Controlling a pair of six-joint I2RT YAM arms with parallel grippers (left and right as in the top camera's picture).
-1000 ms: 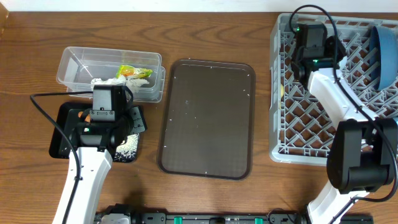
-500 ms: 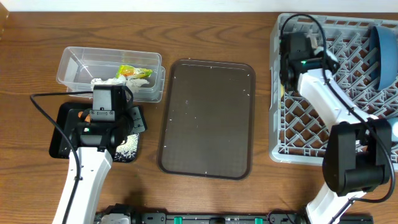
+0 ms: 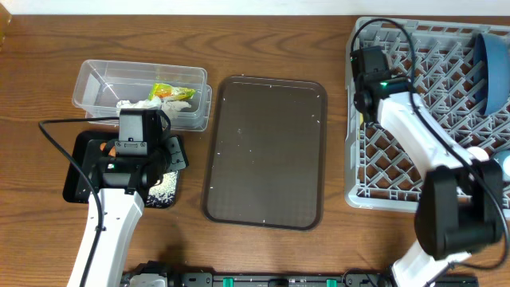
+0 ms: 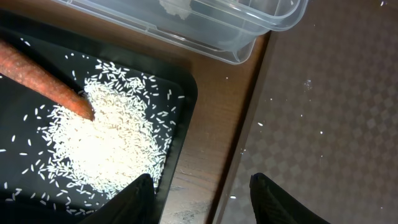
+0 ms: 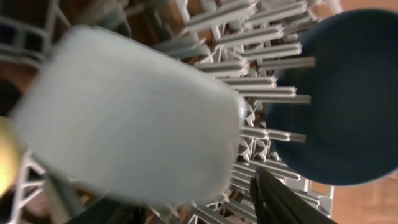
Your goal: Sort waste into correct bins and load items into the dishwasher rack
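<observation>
1. Now the right arm has swung from mid-rack to the left edge of the dishwasher rack.
2. Right gripper has sprung apart and holds nothing. A pale vessel, too blurred to name, sits among the pegs beside the dark blue plate.
3. Left gripper hasn't budged: half-spread, empty, over the black tray edge, near the rice and carrot.

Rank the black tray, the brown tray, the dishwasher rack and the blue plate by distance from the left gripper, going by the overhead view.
1. black tray: partly under the left gripper.
2. brown tray: just to its right.
3. dishwasher rack: far right.
4. blue plate: in the rack's far right corner.
</observation>
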